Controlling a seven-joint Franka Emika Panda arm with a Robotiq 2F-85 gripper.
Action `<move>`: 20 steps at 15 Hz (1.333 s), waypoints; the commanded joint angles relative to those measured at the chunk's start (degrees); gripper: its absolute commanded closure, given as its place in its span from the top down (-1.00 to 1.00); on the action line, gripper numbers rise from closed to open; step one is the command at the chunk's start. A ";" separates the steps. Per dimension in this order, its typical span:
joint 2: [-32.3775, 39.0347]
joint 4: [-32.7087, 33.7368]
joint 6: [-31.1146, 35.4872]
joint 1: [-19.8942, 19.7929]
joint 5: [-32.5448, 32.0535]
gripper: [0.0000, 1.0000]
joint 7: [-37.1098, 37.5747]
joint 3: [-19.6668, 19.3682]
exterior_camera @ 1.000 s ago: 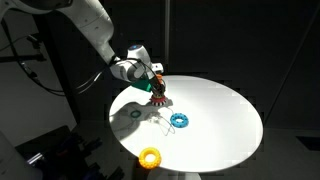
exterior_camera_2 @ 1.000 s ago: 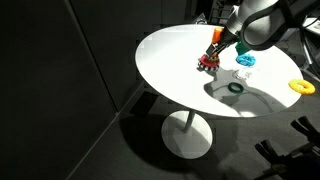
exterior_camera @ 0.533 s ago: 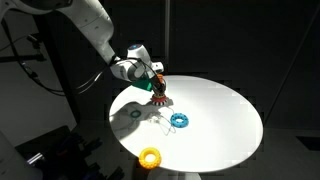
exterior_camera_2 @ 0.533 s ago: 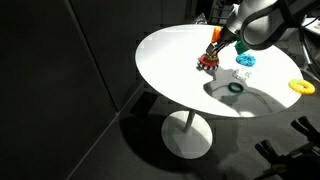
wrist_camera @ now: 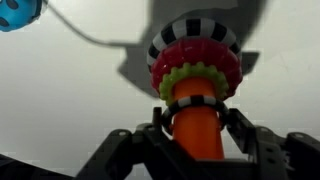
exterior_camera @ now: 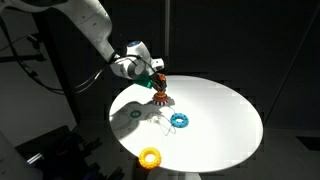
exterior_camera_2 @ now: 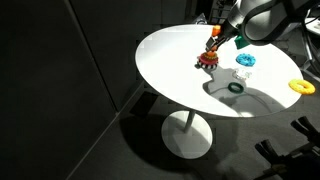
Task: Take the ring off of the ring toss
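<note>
In the wrist view the orange peg [wrist_camera: 196, 128] points toward the camera. On it sit the red scalloped ring [wrist_camera: 195, 62] and a green toothed ring [wrist_camera: 172, 84], over a black-and-white striped base [wrist_camera: 195, 33]. A thin black-and-white striped ring [wrist_camera: 193, 102] circles the peg closer to me, a little apart from the green ring. My gripper [wrist_camera: 196, 122] has a finger on each side of this striped ring and is closed on it. In both exterior views the gripper [exterior_camera: 156, 84] [exterior_camera_2: 214, 45] stands over the stack [exterior_camera: 160, 99] [exterior_camera_2: 207, 62] on the white round table [exterior_camera: 225, 110].
A blue toothed ring [exterior_camera: 179, 120] [exterior_camera_2: 244, 61] lies near the stack and also shows in the wrist view [wrist_camera: 18, 12]. A yellow-orange ring [exterior_camera: 150, 157] [exterior_camera_2: 301, 87] lies at the table's edge. A dark ring [exterior_camera_2: 235, 87] lies off to one side of them. The surroundings are dark.
The gripper has risen slightly along the peg. The rings lying on the table have not moved.
</note>
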 commanded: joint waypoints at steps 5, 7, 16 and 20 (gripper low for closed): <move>-7.39 -2.91 -0.05 1.32 0.55 -0.17 3.44 -0.73; -9.50 -3.80 0.02 2.11 0.65 -0.17 4.75 -1.24; -17.57 -8.21 0.20 4.43 -0.51 -0.17 11.04 -5.35; -19.96 -10.48 -2.32 3.74 -0.23 -0.17 10.54 -6.38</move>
